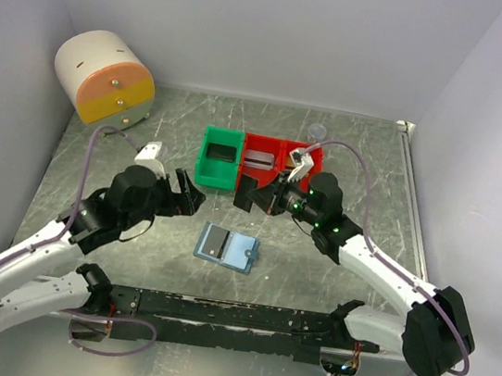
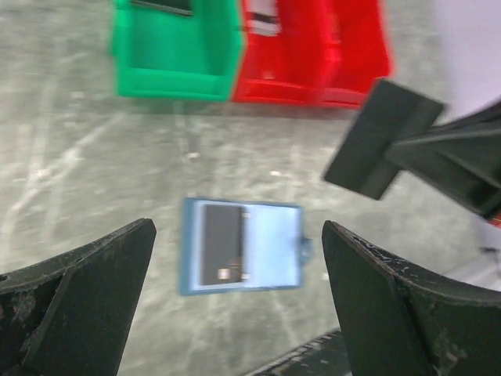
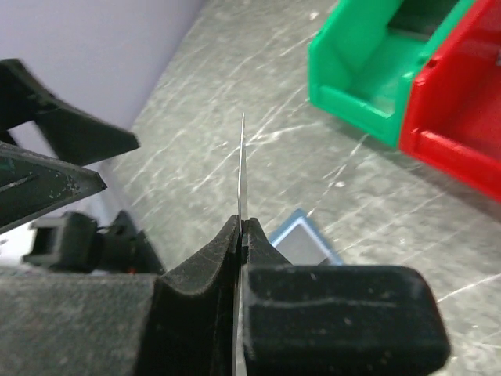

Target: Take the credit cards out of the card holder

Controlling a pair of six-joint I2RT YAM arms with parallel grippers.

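The card holder [image 1: 227, 246] lies open and flat on the table, blue-grey, with its snap tab on the right. A dark credit card [image 1: 215, 241] sits in its left panel, also seen from the left wrist [image 2: 221, 244]. My right gripper [image 1: 257, 195] is shut on another dark credit card [image 1: 244, 192], held upright in the air above and behind the holder. In the right wrist view that card [image 3: 243, 164] shows edge-on between the pads [image 3: 243, 227]. My left gripper [image 1: 190, 193] hangs open and empty to the left of that card, above the holder [image 2: 243, 245].
A green bin [image 1: 219, 157] and a red bin [image 1: 269, 158] stand side by side behind the holder, each with something flat inside. A round cream and orange drawer box [image 1: 106, 77] sits at the back left. White walls enclose the table.
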